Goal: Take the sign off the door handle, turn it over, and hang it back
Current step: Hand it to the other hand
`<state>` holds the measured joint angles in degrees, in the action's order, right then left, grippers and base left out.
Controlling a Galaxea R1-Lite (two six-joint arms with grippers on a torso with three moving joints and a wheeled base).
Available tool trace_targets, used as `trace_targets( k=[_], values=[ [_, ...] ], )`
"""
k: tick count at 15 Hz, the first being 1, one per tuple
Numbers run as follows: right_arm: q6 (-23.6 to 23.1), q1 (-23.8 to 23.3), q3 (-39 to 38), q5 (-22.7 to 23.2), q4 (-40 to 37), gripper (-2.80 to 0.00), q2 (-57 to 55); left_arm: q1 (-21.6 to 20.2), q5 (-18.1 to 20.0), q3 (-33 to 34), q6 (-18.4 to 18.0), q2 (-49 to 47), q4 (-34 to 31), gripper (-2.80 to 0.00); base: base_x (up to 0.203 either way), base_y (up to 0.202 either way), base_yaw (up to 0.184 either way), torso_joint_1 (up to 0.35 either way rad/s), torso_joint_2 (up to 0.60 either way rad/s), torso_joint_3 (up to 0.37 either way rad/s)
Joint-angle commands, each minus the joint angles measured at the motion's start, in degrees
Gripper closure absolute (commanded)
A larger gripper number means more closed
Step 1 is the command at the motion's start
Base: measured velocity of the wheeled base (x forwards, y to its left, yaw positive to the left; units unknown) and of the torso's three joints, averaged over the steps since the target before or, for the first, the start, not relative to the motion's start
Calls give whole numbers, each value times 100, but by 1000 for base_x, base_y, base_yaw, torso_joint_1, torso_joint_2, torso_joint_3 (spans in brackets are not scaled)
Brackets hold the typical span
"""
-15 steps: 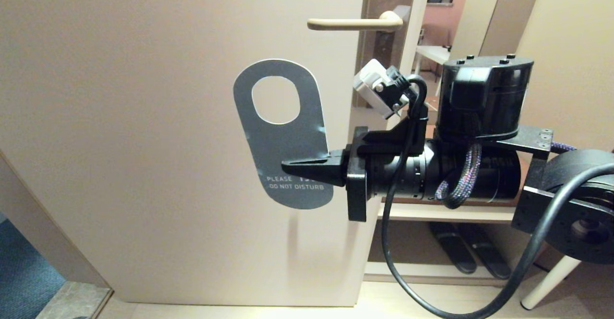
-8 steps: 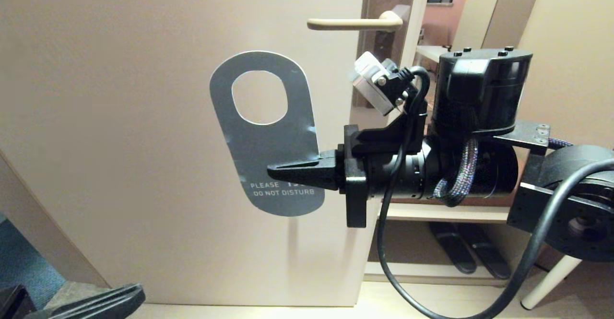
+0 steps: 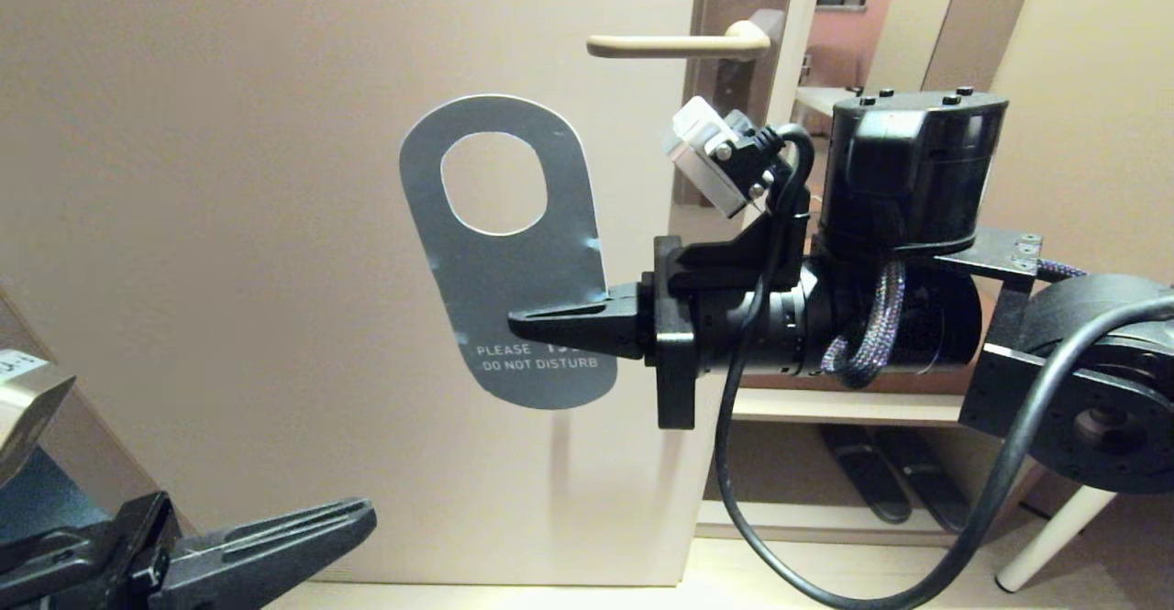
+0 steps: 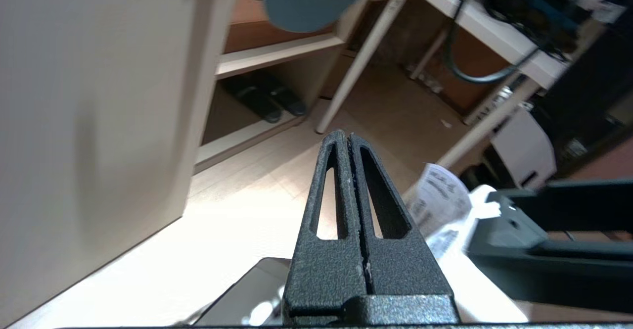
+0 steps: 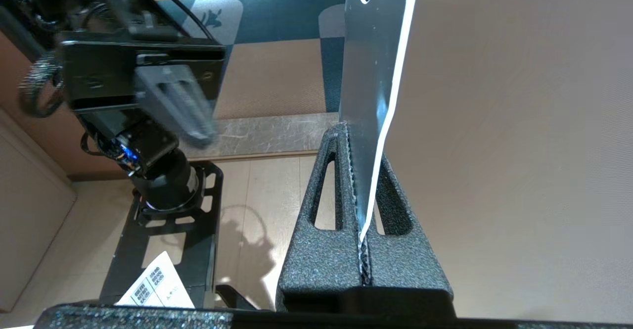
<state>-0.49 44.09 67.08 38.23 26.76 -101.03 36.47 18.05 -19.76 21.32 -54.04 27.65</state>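
Beige door (image 3: 275, 225) fills most of the head view, with the door handle (image 3: 674, 43) sticking out level near its upper right edge and a low shelf (image 3: 853, 405) behind it holding dark slippers (image 3: 894, 477). Reaching in horizontally from the right, the right gripper (image 3: 559, 324) has its fingers clenched on the sign (image 3: 514, 261) — pinching the lower right edge, just above the words "PLEASE DO NOT DISTURB". That card stands upright and off the handle, below and to the left of it, grey-blue face toward the camera, oval hole at the top; the right wrist view shows it edge-on (image 5: 373, 96) between the pads, apart from the door. Low at the bottom left corner, the left gripper (image 3: 353, 516) points rightward — its fingers (image 4: 348, 190) pressed together on nothing, well below the sign.
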Motion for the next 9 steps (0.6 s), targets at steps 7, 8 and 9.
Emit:
trace_targets(
  k=[7, 8, 9],
  values=[
    [-19, 3, 6, 62, 22, 0, -66, -501, 221, -55, 6, -436, 395, -280, 0, 0, 0, 0, 0, 0],
    [-22, 3, 6, 62, 22, 0, -62, -627, 224, -61, -2, -579, 532, -280, 0, 0, 0, 0, 0, 0],
    [-22, 3, 15, 71, 22, 0, -58, -722, 225, -82, -4, -699, 653, -280, 0, 0, 0, 0, 0, 0]
  ],
)
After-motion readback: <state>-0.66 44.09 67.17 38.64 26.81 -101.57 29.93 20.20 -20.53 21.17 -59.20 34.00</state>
